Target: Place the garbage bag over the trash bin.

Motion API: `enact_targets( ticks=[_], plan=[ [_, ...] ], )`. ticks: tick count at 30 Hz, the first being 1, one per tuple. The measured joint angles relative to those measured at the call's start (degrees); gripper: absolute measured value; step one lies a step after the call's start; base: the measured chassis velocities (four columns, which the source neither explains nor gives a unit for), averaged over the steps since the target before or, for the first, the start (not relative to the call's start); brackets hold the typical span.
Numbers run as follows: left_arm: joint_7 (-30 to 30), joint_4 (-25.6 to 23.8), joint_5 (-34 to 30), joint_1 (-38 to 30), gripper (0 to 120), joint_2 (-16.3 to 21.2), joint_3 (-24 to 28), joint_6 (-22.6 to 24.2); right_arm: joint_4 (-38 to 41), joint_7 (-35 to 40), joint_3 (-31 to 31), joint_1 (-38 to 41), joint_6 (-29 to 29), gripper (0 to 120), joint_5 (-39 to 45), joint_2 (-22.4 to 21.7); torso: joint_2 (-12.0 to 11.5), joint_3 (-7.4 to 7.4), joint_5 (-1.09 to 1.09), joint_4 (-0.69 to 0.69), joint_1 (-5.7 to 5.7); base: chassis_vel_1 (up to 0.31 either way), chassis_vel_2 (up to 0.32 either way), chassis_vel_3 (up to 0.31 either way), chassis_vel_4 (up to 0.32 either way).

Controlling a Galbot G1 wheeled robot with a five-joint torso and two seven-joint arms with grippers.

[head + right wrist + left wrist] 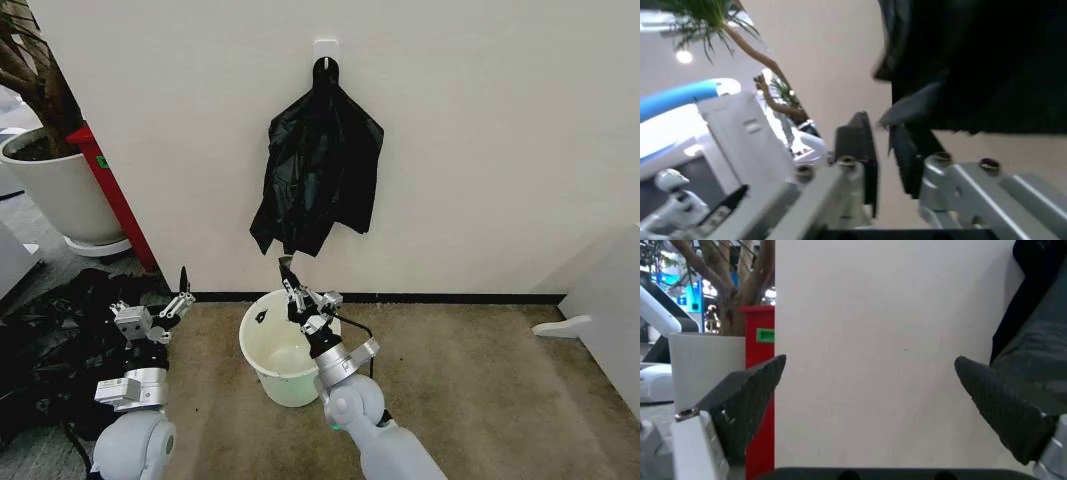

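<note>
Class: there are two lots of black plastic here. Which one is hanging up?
The black bags on the wall hook above the trash bin; the other heap sprawls on the floor.

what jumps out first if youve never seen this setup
The black bundle of bags hanging from a hook on the white wall, right above the white trash bin on the carpet. The right tool reaches up over the bin to the bundle's lowest tip, its fingers nearly closed there; the left tool waits open, left of the bin.
</note>
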Motion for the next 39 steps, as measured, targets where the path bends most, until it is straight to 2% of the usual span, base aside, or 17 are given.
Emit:
enact_targets(
  ticks=[7, 10, 12, 15, 17, 19, 23, 29, 32, 37, 39],
  plan=[
    [0.0, 0.0, -0.2, -0.2, 100, 0.0, 0.1, 0.0, 0.1, 1.6, 1.0, -2.5, 6.2, 41, -13.8, -5.2, 0.0, 0.00, 0.01, -0.01, 0.00, 0.000, 0.000, 0.000, 0.000],
    [0.0, 0.0, -0.2, -0.2, 100, 0.0, 0.3, 0.0, 0.1, 2.4, 1.5, -3.4, 6.9, 49, -16.4, -6.4, 0.0, 0.00, 0.00, -0.02, 0.00, 0.000, 0.000, 0.000, 0.000],
    [0.0, 0.0, -0.2, -0.3, 100, -0.1, 0.4, 0.0, 0.9, 4.9, 2.3, -3.9, 7.0, 60, -17.8, -7.6, 0.0, 0.00, 0.01, -0.02, 0.00, 0.000, 0.000, 0.000, 0.000],
    [0.0, 0.2, 0.2, -0.4, 100, -0.3, 0.7, 0.0, 2.8, 14.4, 4.4, -0.8, 3.2, 72, -18.3, -7.7, 0.0, 0.00, 0.00, -0.01, 0.00, 0.000, 0.000, 0.000, 0.000],
    [0.0, 0.3, 0.3, -0.5, 100, -0.3, 0.8, 0.0, 2.8, 16.5, 4.8, 0.3, 2.1, 75, -18.9, -7.6, 0.0, 0.00, 0.00, 0.00, 0.00, 0.000, 0.000, 0.000, 0.000],
    [0.1, 0.3, 0.6, -0.5, 100, -0.5, 1.0, 0.0, 2.4, 20.9, 5.4, 3.0, -0.4, 85, -21.3, -7.1, 0.0, 0.00, 0.00, 0.00, 0.00, 0.000, 0.000, 0.000, 0.000],
    [0.1, 0.5, 1.1, -0.3, 100, -0.5, 1.0, 0.0, 0.3, 26.7, 6.4, 7.5, -4.2, 98, -29.7, -5.8, 0.0, 0.00, 0.00, 0.00, 0.00, 0.000, 0.000, 0.000, 0.000],
    [0.1, 1.1, 1.1, -0.3, 100, 0.1, 0.2, -0.1, -1.1, 31.8, 5.5, 10.9, -8.0, 100, -39.1, -3.4, 0.0, 0.00, 0.00, 0.01, 0.00, 0.000, 0.000, 0.000, 0.000],
    [0.1, 1.2, 1.1, -0.3, 100, 0.2, 0.1, -0.2, -1.9, 32.9, 5.3, 12.1, -8.6, 96, -43.2, -2.5, 0.0, 0.01, -0.01, 0.00, 0.00, 0.000, 0.000, 0.000, 0.000],
    [0.0, 1.8, 1.1, -0.5, 100, 0.3, -0.1, -0.7, -3.2, 35.2, 3.7, 15.2, -10.6, 77, -46.9, -1.3, 0.0, 0.01, -0.01, 0.00, 0.00, 0.000, 0.000, 0.000, 0.000],
    [0.0, 1.9, 1.1, -0.5, 100, 0.3, -0.1, -0.8, -3.4, 36.0, 3.5, 15.9, -11.2, 73, -47.0, -1.0, 0.0, 0.01, -0.01, 0.00, 0.00, 0.000, 0.000, 0.000, 0.000]
  ],
)
